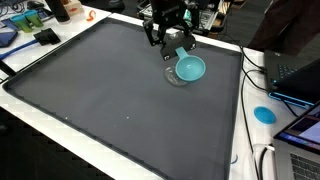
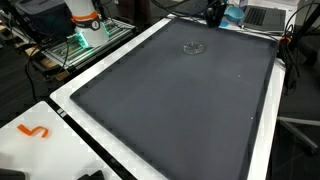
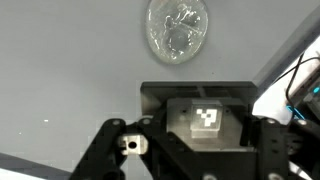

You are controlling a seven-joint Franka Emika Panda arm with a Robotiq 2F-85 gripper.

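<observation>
Near the far edge of the dark mat (image 1: 110,100) that covers the table (image 1: 246,95), we see the gripper (image 1: 170,38) holding a teal bowl (image 1: 191,68) up in the air by its black block, with a clear round piece (image 1: 177,79) lying on the mat below. From the wrist view that clear piece (image 3: 177,30) lies ahead of the gripper. Its fingertips are out of sight there, so we cannot tell how far apart they are.
</observation>
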